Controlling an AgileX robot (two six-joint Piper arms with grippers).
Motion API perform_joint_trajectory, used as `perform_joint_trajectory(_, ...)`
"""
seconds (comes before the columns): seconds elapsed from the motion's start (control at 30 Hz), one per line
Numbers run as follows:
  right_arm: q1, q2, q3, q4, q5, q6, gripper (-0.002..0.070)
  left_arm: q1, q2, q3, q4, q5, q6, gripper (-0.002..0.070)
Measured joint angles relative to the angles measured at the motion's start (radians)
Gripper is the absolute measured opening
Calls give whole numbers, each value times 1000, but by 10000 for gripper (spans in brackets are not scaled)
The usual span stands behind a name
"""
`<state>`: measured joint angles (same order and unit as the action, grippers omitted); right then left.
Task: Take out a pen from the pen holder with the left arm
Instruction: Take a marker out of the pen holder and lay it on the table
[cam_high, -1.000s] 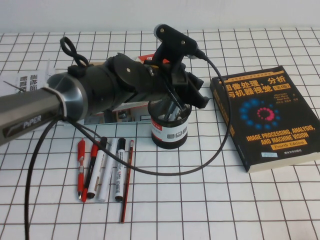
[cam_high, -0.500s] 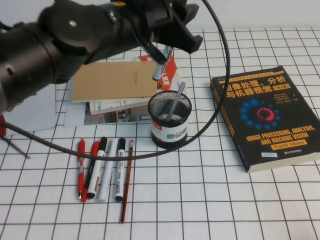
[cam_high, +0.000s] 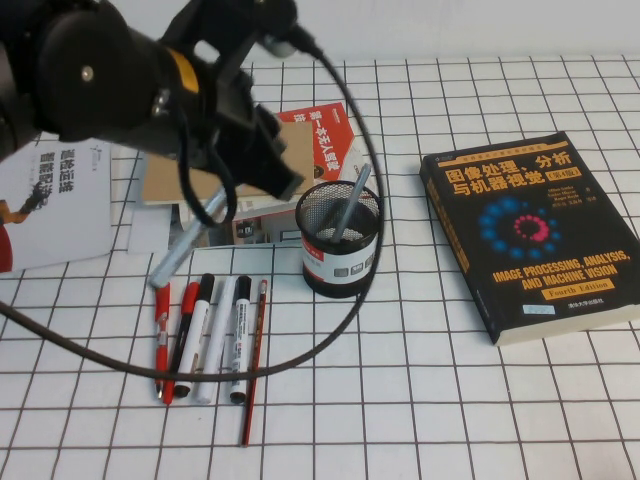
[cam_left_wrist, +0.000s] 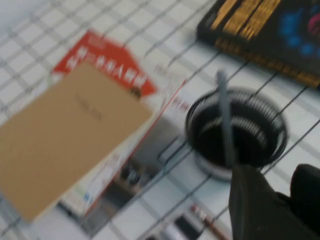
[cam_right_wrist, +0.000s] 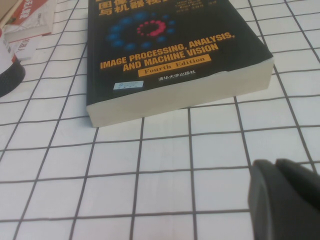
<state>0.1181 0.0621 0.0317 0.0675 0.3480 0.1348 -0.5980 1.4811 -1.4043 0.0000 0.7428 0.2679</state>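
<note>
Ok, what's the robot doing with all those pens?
The robot's left gripper is clamped on a grey pen, holding it tilted in the air to the left of the mesh pen holder. So that pen is out of the holder, and another grey pen stands inside it. A row of pens lies on the table near the held pen's lower tip. The right gripper waits near the black book.

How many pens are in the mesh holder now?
1: a grey pen leaning in the holder; shorter ones may hide. Left gripper holds a silver pen left of it; right gripper is by the book.
</note>
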Motion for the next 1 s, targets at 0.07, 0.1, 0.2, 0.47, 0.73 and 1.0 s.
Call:
perform_joint_trajectory(0.07,0,0,0,0,0,0,-16,0,4,0,133,114,-135,122)
perform_joint_trajectory(0.1,0,0,0,0,0,0,-16,2,4,0,194,161,-203,122)
perform_joint_trajectory(0.2,0,0,0,0,0,0,-16,7,11,0,298,255,-345,122)
perform_joint_trajectory(0.47,0,0,0,0,0,0,-16,139,107,15,104,274,-382,122)
perform_joint_trajectory(0.73,0,0,0,0,0,0,-16,232,271,20,-135,231,-284,121)
perform_joint_trajectory(1.0,0,0,0,0,0,0,-16,232,393,20,-156,138,-320,121)
